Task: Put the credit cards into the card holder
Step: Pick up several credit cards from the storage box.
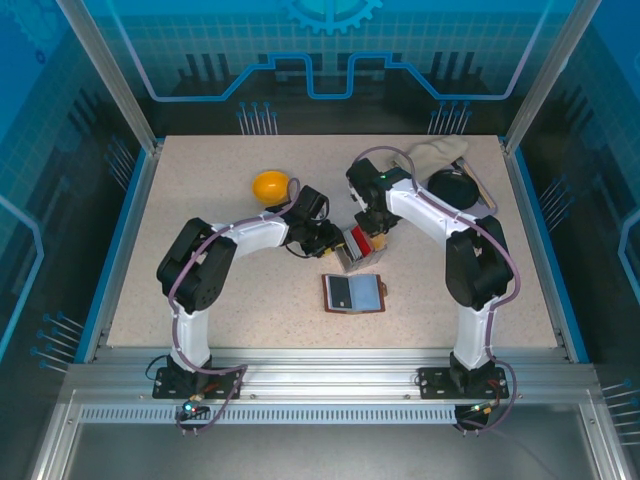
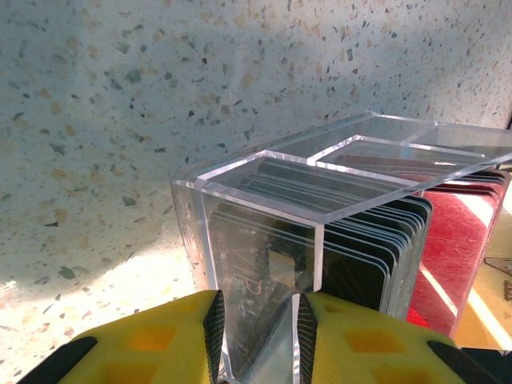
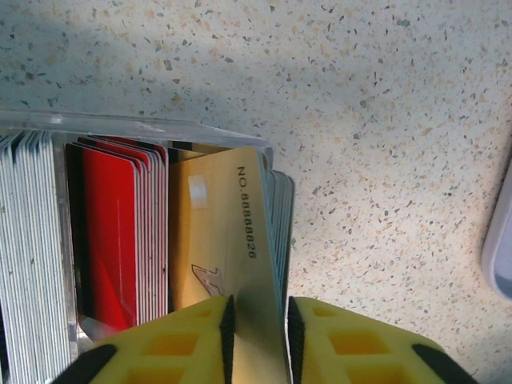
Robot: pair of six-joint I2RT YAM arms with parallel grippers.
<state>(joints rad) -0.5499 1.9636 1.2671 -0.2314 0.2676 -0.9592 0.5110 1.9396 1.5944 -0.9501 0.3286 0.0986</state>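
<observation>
The clear tray box (image 1: 356,246) stands mid-table with several credit cards upright in it: red cards (image 3: 112,232), white cards (image 3: 32,256), and black cards (image 2: 376,256) seen through the acrylic. My left gripper (image 2: 260,336) (image 1: 326,240) is shut on the near wall of the clear box (image 2: 264,240). My right gripper (image 3: 258,336) (image 1: 374,226) is over the box's other end, closing on a gold card (image 3: 216,224) printed NO. 88888826, which is tilted and partly out of the row. The reddish-brown card holder (image 1: 355,292) lies open and flat just in front of the box, grey-blue pockets up.
An orange ball (image 1: 270,185) sits behind the left arm. A black round object (image 1: 452,186) and a beige cloth (image 1: 436,155) lie at the back right. A pale rounded edge (image 3: 500,232) shows at the right of the right wrist view. Bare speckled table (image 1: 200,290) surrounds the holder.
</observation>
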